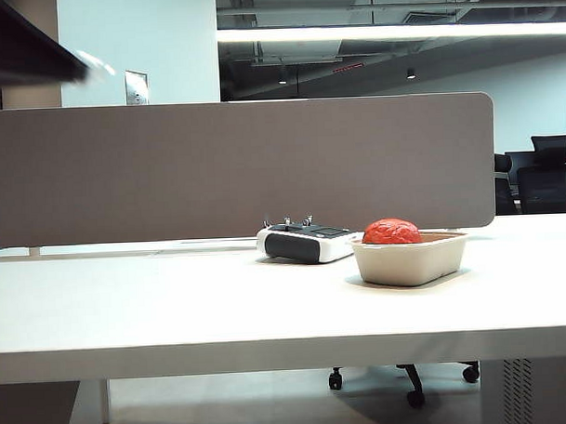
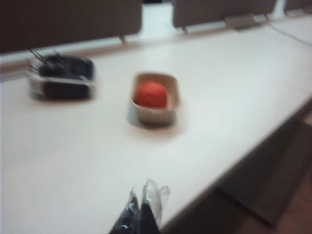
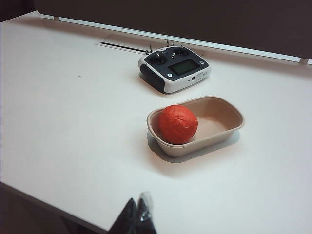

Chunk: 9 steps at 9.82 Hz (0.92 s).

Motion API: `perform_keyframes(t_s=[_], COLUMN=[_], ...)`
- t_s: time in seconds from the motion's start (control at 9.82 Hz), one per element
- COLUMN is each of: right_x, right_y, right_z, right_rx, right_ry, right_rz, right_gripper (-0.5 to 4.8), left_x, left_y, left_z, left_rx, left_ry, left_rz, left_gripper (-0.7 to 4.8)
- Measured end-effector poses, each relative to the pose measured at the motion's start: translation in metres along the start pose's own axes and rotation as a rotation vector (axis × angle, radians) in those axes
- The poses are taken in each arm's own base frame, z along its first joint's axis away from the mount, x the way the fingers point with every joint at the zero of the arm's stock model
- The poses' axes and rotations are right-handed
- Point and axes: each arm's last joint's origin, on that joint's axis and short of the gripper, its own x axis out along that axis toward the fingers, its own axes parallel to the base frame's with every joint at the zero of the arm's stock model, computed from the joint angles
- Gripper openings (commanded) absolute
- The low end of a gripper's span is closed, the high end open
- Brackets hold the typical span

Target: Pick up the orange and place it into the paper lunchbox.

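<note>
orange (image 3: 178,124) sits inside paper lunchbox (image 3: 220,134), around the middle of the table's (image 3: 73,122) depth; likely light, wrinkled, grippable around its middle; left gripper (image 2: 141,210) and right gripper (image 3: 136,214) both clenched, empty, well clear.

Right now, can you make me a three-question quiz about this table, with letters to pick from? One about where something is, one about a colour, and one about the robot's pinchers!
1. Where is the orange?
A. Inside the paper lunchbox
B. On top of the remote controller
C. On the bare table

2. What colour is the paper lunchbox?
A. Blue
B. Beige
C. Black

3. How is the left gripper?
A. Wide open
B. Shut on the orange
C. Shut, holding nothing

Answers:
1. A: both wrist views show the orange sitting at one end of the lunchbox.
2. B: its walls and rim are pale beige in every view.
3. C: its fingertips sit together near the table's front edge, far from the orange. The right gripper looks the same, shut and empty, also back at the front edge.
</note>
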Motion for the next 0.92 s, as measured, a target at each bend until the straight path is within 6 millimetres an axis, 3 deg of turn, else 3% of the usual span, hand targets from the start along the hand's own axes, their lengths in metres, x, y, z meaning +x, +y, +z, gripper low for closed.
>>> perform_keyframes(t_s=[0.1,0.31,0.61,0.71,0.92], right_x=[0.0,0.0,0.0,-0.002,-0.002], right_y=[0.0,0.0,0.0,0.0,0.0], right_z=[0.0,0.0,0.0,0.0,0.0], right_rx=[0.0,0.0,0.0,0.0,0.0], right_ry=[0.0,0.0,0.0,-0.001,-0.001], right_rz=[0.0,0.0,0.0,0.0,0.0], right_gripper=[-0.05,-0.05,-0.05,-0.05,-0.05], left_x=[-0.017,-0.032,-0.04,-0.038,-0.039], left_y=[0.018,0.034,0.042,0.053,0.056], left_z=[-0.007,-0.023,-0.031,-0.068,-0.068], left_rx=[-0.004,-0.005,-0.026,-0.067,-0.069], left_ry=[-0.106,-0.142,-0.086,0.017,0.011], left_rz=[0.141,0.306,0.437,0.543,0.574], left_gripper=[-0.08,-0.07,-0.07,-0.07,-0.08])
